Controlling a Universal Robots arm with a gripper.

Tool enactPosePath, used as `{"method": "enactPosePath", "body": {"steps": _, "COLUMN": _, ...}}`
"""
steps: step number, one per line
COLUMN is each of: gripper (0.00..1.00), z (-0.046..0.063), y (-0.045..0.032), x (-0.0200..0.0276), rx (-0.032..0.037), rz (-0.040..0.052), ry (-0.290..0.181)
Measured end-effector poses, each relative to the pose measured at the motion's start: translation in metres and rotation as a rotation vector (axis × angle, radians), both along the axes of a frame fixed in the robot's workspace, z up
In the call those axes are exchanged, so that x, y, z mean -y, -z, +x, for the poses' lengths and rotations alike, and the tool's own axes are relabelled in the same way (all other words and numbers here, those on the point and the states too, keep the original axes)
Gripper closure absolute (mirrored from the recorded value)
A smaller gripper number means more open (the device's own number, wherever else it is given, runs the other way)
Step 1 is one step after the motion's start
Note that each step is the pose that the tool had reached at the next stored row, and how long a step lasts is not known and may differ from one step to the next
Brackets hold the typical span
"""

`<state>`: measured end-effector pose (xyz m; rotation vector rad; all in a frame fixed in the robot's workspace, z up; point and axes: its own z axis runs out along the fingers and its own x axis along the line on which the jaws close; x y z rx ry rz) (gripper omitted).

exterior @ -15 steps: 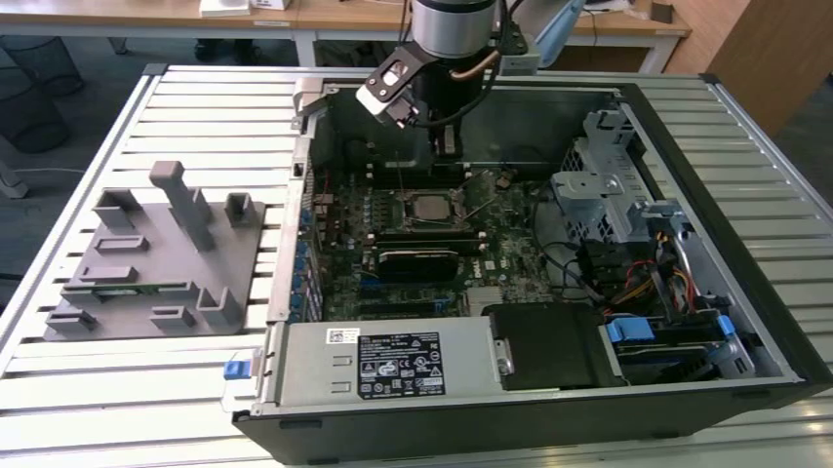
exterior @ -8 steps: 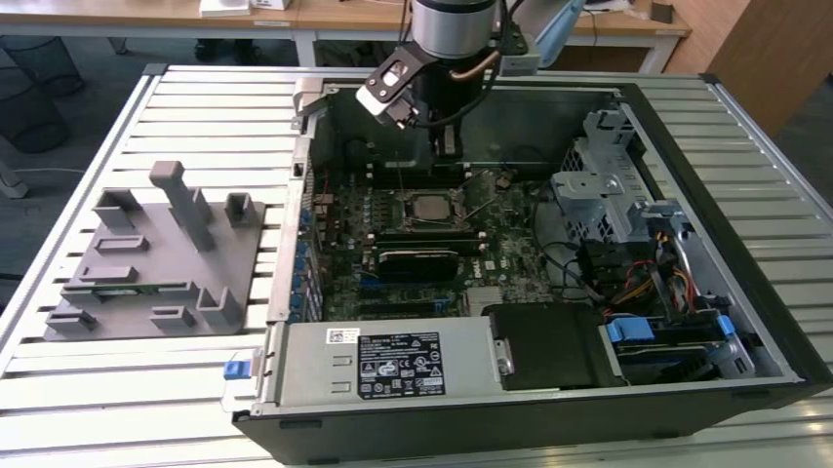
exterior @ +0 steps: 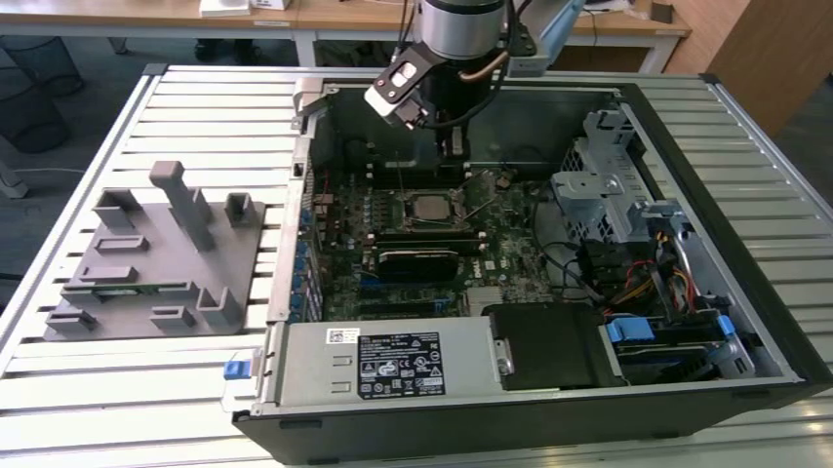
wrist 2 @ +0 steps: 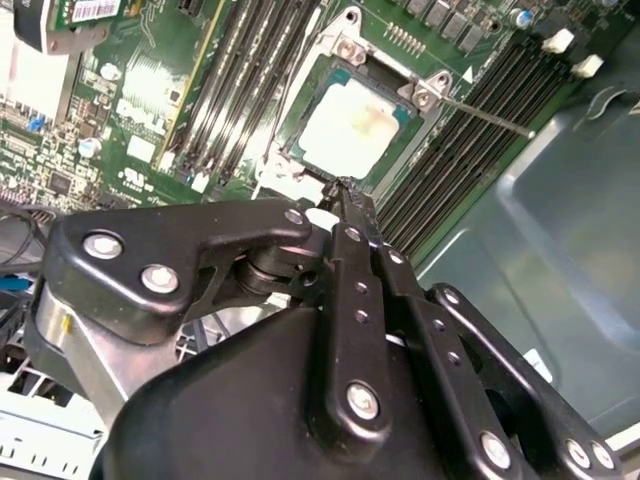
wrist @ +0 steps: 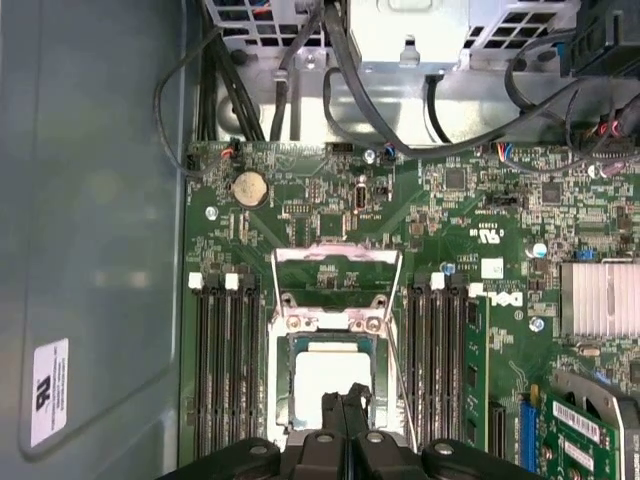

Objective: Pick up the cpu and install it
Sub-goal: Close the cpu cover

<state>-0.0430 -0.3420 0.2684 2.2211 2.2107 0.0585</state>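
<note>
The cpu (exterior: 427, 207) lies flat in the motherboard socket inside the open computer case, its silver top facing up. In both wrist views the cpu (wrist 2: 355, 128) (wrist: 330, 378) sits squarely in the socket frame. The socket's metal load plate (wrist: 335, 270) is swung open and the thin lever (wrist: 396, 345) stands free beside it. My gripper (exterior: 456, 151) hangs just above the board, a little behind the socket. The black fingers (wrist: 338, 410) are pressed together with nothing between them, and the gripper's tip (wrist 2: 340, 187) hovers at the cpu's edge, apart from it.
A grey plastic fixture (exterior: 156, 263) with several posts rests on the slatted table at the exterior view's left. Inside the case are a power supply (exterior: 390, 363), a black block (exterior: 553, 341), a metal drive cage (exterior: 599, 185), cables (exterior: 625, 283) and memory slots (wrist: 225, 370).
</note>
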Motion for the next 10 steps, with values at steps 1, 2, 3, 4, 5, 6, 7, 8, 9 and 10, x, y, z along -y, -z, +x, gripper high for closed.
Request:
{"method": "enactPosePath", "body": {"steps": 1, "gripper": 0.89, "z": 0.002, "y": 0.0, "x": 0.0, "rx": -0.0005, "rz": 0.0002, "ry": 0.0}}
{"method": "enactPosePath", "body": {"steps": 2, "gripper": 0.89, "z": 0.004, "y": 0.0, "x": 0.0, "rx": -0.001, "rz": 0.0002, "ry": 0.0}}
{"method": "enactPosePath", "body": {"steps": 3, "gripper": 0.89, "z": 0.005, "y": 0.0, "x": 0.0001, "rx": -0.0013, "rz": 0.0002, "ry": 0.0}}
{"method": "enactPosePath", "body": {"steps": 4, "gripper": 0.89, "z": 0.007, "y": 0.0, "x": 0.0001, "rx": -0.0015, "rz": 0.0003, "ry": 0.0}}
{"method": "enactPosePath", "body": {"steps": 5, "gripper": 0.89, "z": 0.009, "y": 0.0, "x": 0.0001, "rx": -0.0017, "rz": 0.0002, "ry": 0.0}}
{"method": "enactPosePath", "body": {"steps": 6, "gripper": 0.89, "z": 0.01, "y": 0.0, "x": 0.0, "rx": -0.0019, "rz": 0.0002, "ry": 0.0}}
{"method": "enactPosePath", "body": {"steps": 7, "gripper": 0.89, "z": 0.011, "y": 0.0, "x": 0.0001, "rx": -0.002, "rz": 0.0003, "ry": 0.0}}
{"method": "enactPosePath", "body": {"steps": 8, "gripper": 0.89, "z": 0.012, "y": 0.0, "x": 0.0001, "rx": -0.0021, "rz": 0.0002, "ry": 0.0}}
{"method": "enactPosePath", "body": {"steps": 9, "gripper": 0.89, "z": 0.013, "y": 0.0, "x": 0.0001, "rx": -0.0021, "rz": 0.0003, "ry": 0.0}}
{"method": "enactPosePath", "body": {"steps": 10, "gripper": 0.89, "z": 0.013, "y": 0.0, "x": 0.0001, "rx": -0.0022, "rz": 0.0003, "ry": 0.0}}
